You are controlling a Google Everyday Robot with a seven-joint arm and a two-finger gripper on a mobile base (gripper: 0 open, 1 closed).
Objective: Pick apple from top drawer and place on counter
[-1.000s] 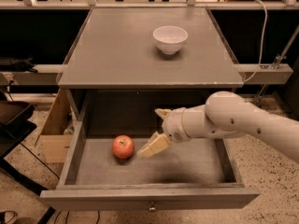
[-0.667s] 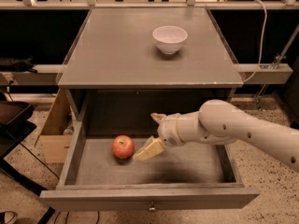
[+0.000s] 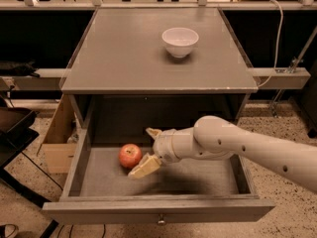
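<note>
Leftward across the open drawer, the robot's gripper [image 3: 143, 153] has travelled since a second ago, closing on the fruit, which has not shifted. A wide, shallow grey wooden top drawer [image 3: 158, 209] stands pulled fully out, with a small round metal knob [image 3: 160, 221] at the middle of its flat front panel. On the drawer's grey floor, left of its centre, sits a small round red apple [image 3: 130, 155] with yellowish-orange patches. The gripper is inside the drawer, near its middle and low over its floor. Its jaws are spread wide and have hold of nothing. One tan finger [image 3: 141, 168] angles toward the drawer's front and ends close by the near side of the apple, while the other points toward the drawer's back. The fruit lies at the mouth of the gap between them, and it is hard to tell whether the nearer finger touches it. A thick, smooth white robot arm [image 3: 247, 150] reaches in over the drawer's right side. Directly above the drawer's rear half lies the flat matte grey bench [image 3: 124, 58], the top of the cabinet. A small round white bowl [image 3: 180, 41] stands on it, toward its back and a little right of the drawer's centre line. A brown cardboard box [image 3: 57, 143] sits against the drawer's left side.
</note>
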